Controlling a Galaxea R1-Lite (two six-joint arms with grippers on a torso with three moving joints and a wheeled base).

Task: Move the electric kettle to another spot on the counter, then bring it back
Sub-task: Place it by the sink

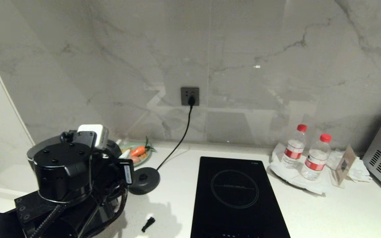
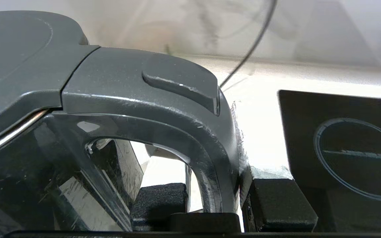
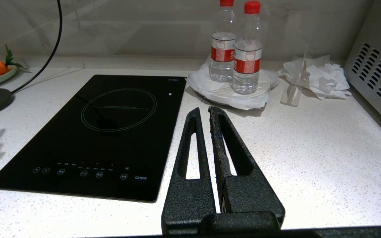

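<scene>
The left gripper (image 2: 210, 201) is closed on the curved handle of the electric kettle (image 2: 164, 99). In the left wrist view, one finger pad sits inside the handle loop and the other against the handle's outer face, so the handle bar is pinched between them. The jaws stand only as far apart as the handle is thick.

In the head view, the left arm (image 1: 61, 172) occupies the lower left corner and hides almost all of the kettle. Only a sliver of the grey lid (image 1: 40, 147) shows behind the arm's black housing. The kettle is at the left end of the counter (image 1: 342, 211), to the left of its round black base disc (image 1: 144, 178). The base disc is bare, with its cord (image 1: 180, 138) running up to the wall socket (image 1: 190, 96). Whether the kettle's underside touches the counter or is clear of it cannot be determined, because the arm blocks that area.

The right gripper (image 3: 205, 112) is visible only in the right wrist view. It is above the counter, just right of the black glass hob (image 3: 111, 132). Its two fingers lie nearly together and grasp nothing.

Two water bottles (image 1: 304, 152) with red caps stand on a white plate at the right rear. A small plate with a carrot (image 1: 139, 150) sits behind the base disc, near the wall.
</scene>
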